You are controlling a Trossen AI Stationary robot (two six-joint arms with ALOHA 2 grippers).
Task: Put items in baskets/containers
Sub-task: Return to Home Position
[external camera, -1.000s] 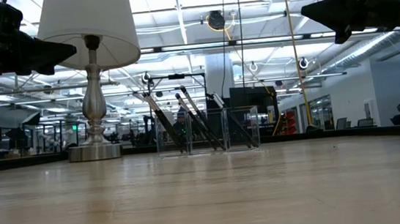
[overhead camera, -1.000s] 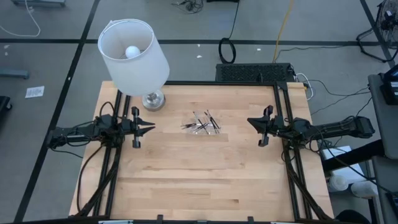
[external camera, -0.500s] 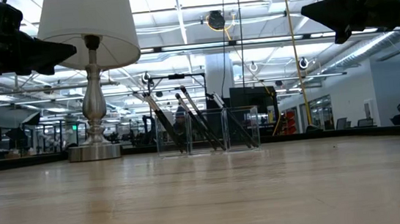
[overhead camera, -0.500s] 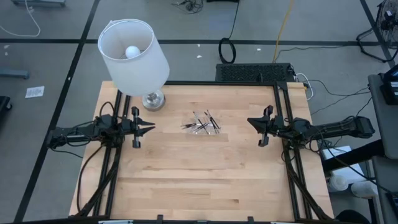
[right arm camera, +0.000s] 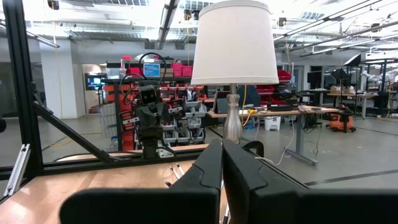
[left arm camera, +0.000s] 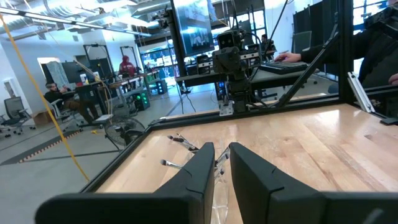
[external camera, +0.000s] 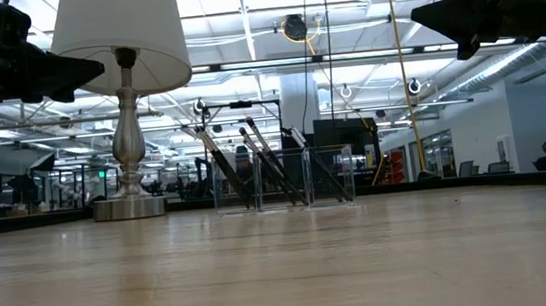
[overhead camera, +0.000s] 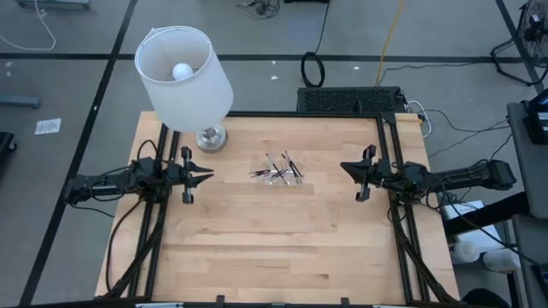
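Brushes [overhead camera: 276, 172] in clear tray [external camera: 346, 176], well apart from slightly open left fingers [overhead camera: 199, 176] and closed right fingers [overhead camera: 351, 168].

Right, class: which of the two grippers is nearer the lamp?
The left gripper, at the table's left side close to the lamp. The right gripper hangs at the opposite side, beyond the brushes.

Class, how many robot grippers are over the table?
2. The black left gripper hovers at the light wooden table's left edge; the black right gripper at its right edge. None seems hidden.
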